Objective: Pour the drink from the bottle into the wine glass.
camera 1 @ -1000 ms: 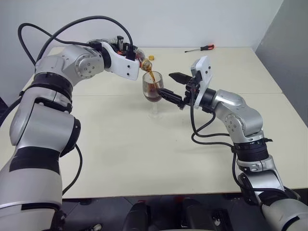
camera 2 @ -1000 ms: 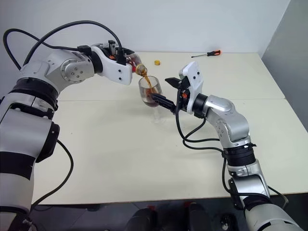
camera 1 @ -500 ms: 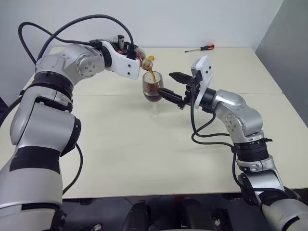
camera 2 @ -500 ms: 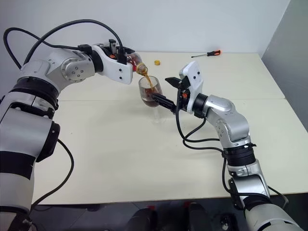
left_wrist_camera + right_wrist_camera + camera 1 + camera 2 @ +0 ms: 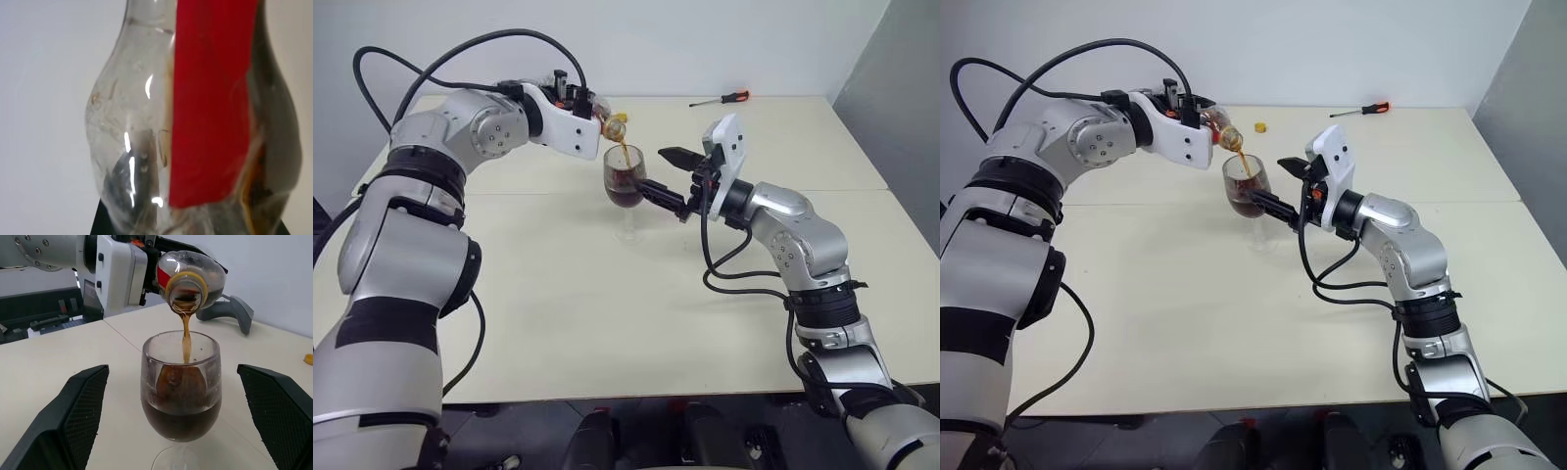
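Right wrist view: bottle (image 5: 193,274) pours drink (image 5: 185,335) into wine glass (image 5: 180,396)

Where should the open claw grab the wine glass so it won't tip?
Probably around the bowl's wide lower part, coming level from the right claw's side. Its fingers already stand apart either side of it, and the stem looks thin.

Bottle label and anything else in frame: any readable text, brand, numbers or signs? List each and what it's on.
None readable.
Bottle, held tilted in the left tool: its red label strip is plain red, with no lettering on the visible part.
Wine glass: no markings.
Yellow cap and screwdriver on the table: too small to show any text.
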